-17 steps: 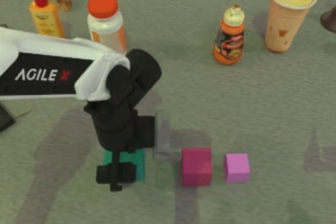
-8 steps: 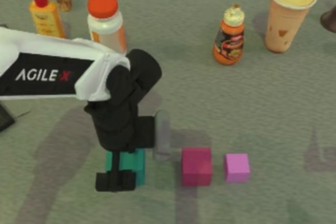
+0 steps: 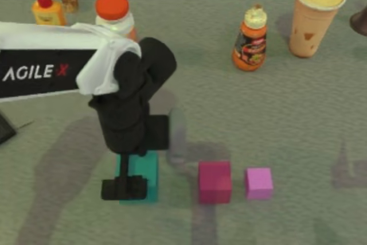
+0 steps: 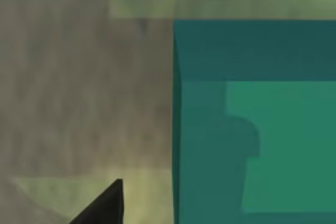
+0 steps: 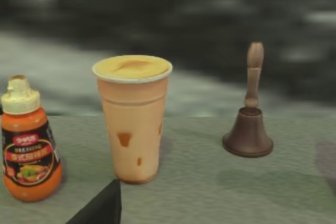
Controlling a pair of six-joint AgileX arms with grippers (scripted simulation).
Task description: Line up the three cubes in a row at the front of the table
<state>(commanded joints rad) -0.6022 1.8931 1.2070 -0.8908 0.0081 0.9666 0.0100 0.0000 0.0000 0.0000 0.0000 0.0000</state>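
"AGILE X" on the left arm (white letters, red X); "DRESSING" on the orange bottle.

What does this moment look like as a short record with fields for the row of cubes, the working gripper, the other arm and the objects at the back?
Row: large teal cube, medium dark magenta cube, small light pink cube, left to right across the front of the grey-green woven table
Left gripper: over the teal cube's left part
Right arm: outside the top view
Back: orange dressing bottle, tan cup, brown bell
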